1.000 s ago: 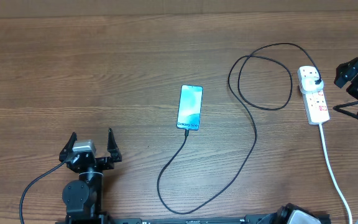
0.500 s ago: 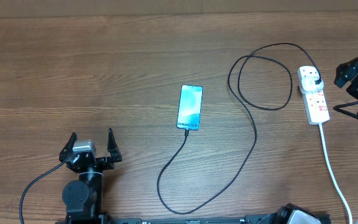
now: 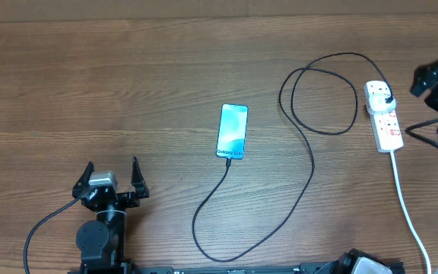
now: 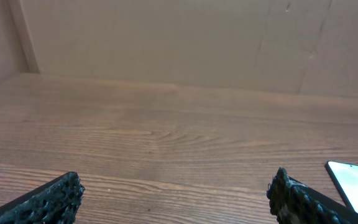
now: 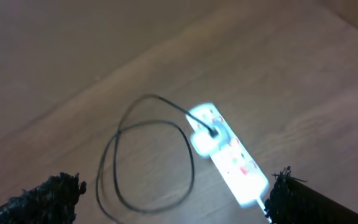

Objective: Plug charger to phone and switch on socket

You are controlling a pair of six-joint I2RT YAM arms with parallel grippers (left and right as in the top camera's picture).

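Black right claw (image 3: pixel 433 82) edged farther back beside socket (image 3: pixel 384 116), wide; left claw (image 3: pixel 112 176) unmoved, wide.

- A brown wood-grain surface (image 3: pixel 128 76) fills the overhead view, its grain running left to right.
- A plain beige wall (image 4: pixel 166 37) rises at its far edge.
- The light is soft and even.
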